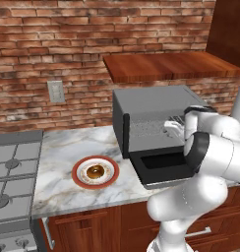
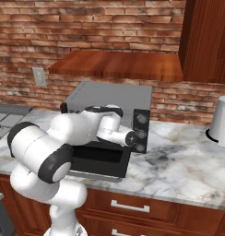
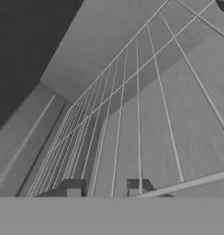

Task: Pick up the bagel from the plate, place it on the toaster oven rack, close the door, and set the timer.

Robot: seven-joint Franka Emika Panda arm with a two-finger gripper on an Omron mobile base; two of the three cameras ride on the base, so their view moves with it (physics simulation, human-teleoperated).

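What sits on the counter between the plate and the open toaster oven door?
Nothing: in the left base view, bare marble counter separates the plate, with the bagel on it, from the lowered door of the toaster oven.

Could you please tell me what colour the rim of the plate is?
Red-orange, around a white centre; the plate shows best in the left base view.

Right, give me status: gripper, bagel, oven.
Gripper open, empty, inside toaster oven over the rack. Bagel on plate. Door open, flat.
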